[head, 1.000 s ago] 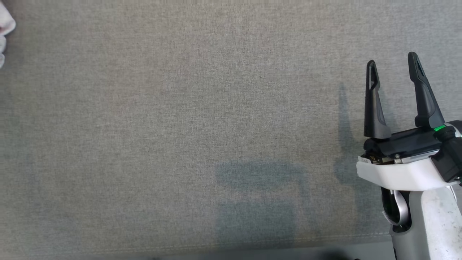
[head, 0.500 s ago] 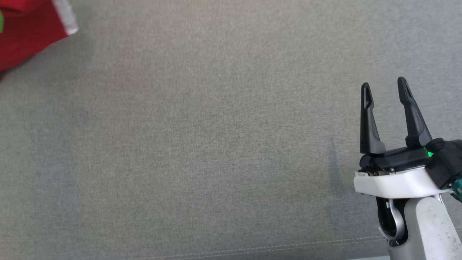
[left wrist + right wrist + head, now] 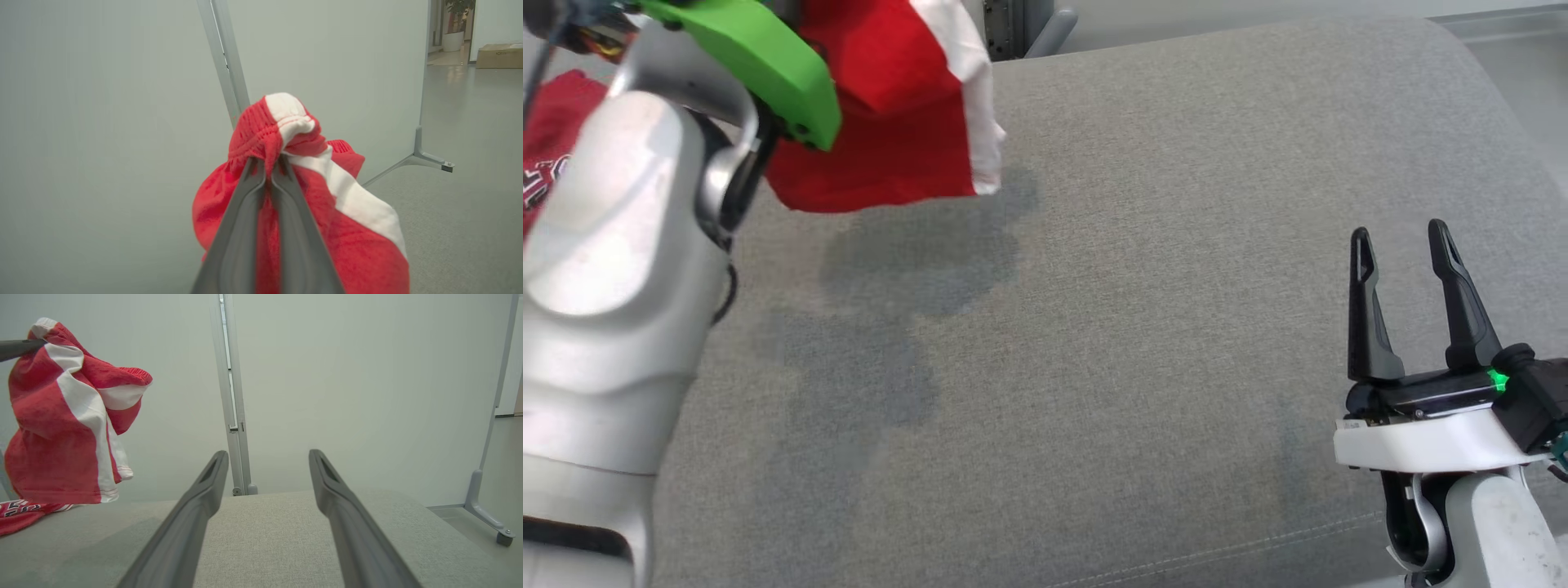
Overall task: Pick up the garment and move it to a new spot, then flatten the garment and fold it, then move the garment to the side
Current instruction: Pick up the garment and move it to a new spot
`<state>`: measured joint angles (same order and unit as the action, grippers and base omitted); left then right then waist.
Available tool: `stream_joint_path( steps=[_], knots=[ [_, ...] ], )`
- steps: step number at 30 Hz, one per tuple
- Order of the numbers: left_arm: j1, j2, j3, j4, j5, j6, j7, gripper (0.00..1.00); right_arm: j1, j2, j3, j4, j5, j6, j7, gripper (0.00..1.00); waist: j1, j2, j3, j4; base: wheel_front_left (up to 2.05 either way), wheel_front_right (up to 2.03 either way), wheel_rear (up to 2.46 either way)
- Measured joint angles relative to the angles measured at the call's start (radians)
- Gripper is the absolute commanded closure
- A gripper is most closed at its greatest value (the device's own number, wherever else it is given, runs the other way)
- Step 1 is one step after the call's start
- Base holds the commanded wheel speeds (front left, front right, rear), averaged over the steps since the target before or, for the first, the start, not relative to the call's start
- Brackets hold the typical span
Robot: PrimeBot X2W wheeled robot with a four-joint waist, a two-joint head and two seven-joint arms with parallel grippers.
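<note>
At far left, a flat red cloth with white-and-dark lettering [image 3: 547, 131] lay on the grey woven-fabric cushion [image 3: 1143, 327]. Its letters were cut off by the frame edge and the pale forearm and could not be read, and whether it joined the hanging piece could not be told. Next to it, the left gripper [image 3: 267, 161], fitted with a bright green wrist cover [image 3: 760, 57], was clamped tight on the red terry garment with a broad white stripe [image 3: 874, 163], pinching its gathered elastic waistband. The fabric bunched into a knot above the fingertips and drooped in loose folds over the cushion's far left part, throwing a soft shadow on the weave. No label showed on it. At lower right, the right gripper [image 3: 1401, 237] hovered over the cushion, its two dark fingers spread wide and gripping nothing.
</note>
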<state>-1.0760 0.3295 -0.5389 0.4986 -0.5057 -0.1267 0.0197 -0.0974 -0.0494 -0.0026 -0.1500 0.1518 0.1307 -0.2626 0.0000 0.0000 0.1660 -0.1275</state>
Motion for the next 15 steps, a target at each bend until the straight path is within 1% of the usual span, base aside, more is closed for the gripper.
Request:
stream_joint_path(
  steps=[4, 7, 9, 11, 15],
  knots=[
    [0.055, -0.103, -0.016, -0.018, -0.034, 0.034, -0.027, 1.0, 0.0, 0.0, 0.011, 0.0, 0.014, 0.0, 0.0, 0.0, 0.0, 0.0001, -0.004, -0.034, 0.0, 0.0, 0.0],
    [0.091, -0.189, -0.015, -0.003, -0.056, 0.071, -0.078, 1.0, -0.003, 0.0, 0.021, 0.0, 0.023, 0.0, 0.0, 0.0, 0.0, 0.0, 0.005, -0.054, 0.0, 0.0, 0.0],
    [0.121, -0.234, -0.017, 0.02, -0.067, 0.098, -0.117, 1.0, -0.008, 0.0, 0.022, -0.001, 0.028, 0.0, 0.0, 0.0, 0.0, 0.0001, 0.016, -0.063, 0.0, 0.0, 0.0],
    [0.156, -0.254, -0.016, 0.059, -0.081, 0.126, -0.155, 1.0, -0.012, 0.0, 0.025, -0.002, 0.032, 0.0, 0.0, 0.0, 0.0, 0.0001, 0.029, -0.072, 0.0, 0.0, 0.0],
    [0.228, -0.269, -0.003, 0.153, -0.12, 0.177, -0.217, 1.0, -0.018, 0.0, 0.021, -0.003, 0.04, 0.0, 0.0, 0.0, 0.0, 0.0001, 0.057, -0.085, 0.0, 0.0, 0.0]
  ],
)
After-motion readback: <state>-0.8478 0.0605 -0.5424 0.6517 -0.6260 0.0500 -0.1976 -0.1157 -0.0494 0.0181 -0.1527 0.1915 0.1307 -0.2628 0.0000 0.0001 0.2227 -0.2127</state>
